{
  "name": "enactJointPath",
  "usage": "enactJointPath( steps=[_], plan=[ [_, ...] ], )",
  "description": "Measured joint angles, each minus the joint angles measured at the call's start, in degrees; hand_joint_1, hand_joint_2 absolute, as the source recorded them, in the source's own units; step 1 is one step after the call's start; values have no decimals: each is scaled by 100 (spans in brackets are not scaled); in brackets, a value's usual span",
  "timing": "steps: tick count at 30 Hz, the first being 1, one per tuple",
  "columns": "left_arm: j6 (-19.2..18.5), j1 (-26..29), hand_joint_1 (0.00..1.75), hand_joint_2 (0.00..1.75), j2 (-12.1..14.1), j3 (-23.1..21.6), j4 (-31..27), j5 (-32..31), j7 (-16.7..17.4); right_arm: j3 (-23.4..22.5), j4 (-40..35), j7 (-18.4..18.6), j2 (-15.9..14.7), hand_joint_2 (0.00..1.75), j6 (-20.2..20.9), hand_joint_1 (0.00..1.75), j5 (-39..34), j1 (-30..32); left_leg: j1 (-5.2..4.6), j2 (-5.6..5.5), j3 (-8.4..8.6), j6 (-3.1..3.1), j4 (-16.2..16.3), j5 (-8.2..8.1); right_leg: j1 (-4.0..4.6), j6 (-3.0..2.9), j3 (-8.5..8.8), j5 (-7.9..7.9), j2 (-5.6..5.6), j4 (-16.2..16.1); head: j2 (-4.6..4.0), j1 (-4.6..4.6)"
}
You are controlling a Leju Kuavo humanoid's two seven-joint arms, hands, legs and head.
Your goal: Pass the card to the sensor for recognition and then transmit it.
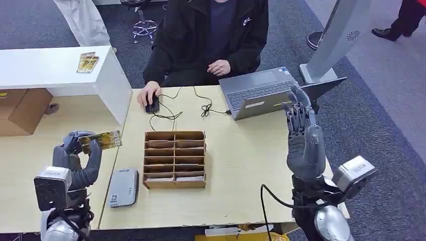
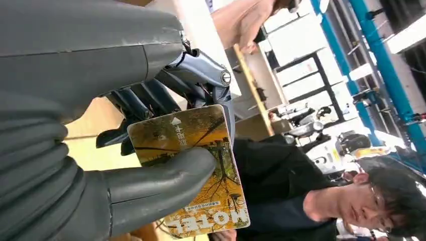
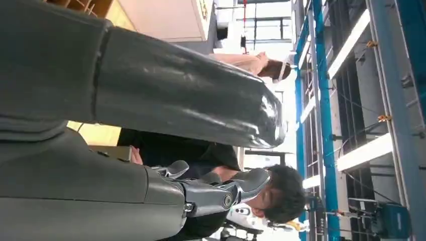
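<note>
L hand pinches the card above the sensor; R hand raised, fingers spread, holding nothing.

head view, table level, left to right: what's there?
left robot hand holding the card → grey sensor → wooden compartment tray → laptop → raised right robot hand, holding nothing. The mouse lies farther back, under a person's hand, overlapping the tray's span.
</note>
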Motion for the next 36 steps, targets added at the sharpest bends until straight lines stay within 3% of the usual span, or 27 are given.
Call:
enactJointPath(
  steps=[11, 20, 36],
  plan=[
    [339, 552, 175, 175, -319, 184, -90, 906, -146, 18, 146, 9, -9, 0, -68, 0, -31, -90, 0, -1, -2, 0, 0, 0, 0, 0, 0, 0, -3, 0, 0, 0],
    [304, 976, 175, 175, -540, 439, -223, 1696, -201, 79, 249, 13, -9, 0, -85, 0, -72, -177, 0, -1, -2, 1, 0, -1, 0, 1, 0, -2, -4, 0, 0, 0],
    [297, 1121, 175, 175, -656, 478, 4, 2219, 158, 151, 431, 7, -9, 0, -50, 0, -225, -292, 0, -1, -2, 1, 0, -1, 0, 1, 0, -2, -4, 0, 0, 0]
  ],
)
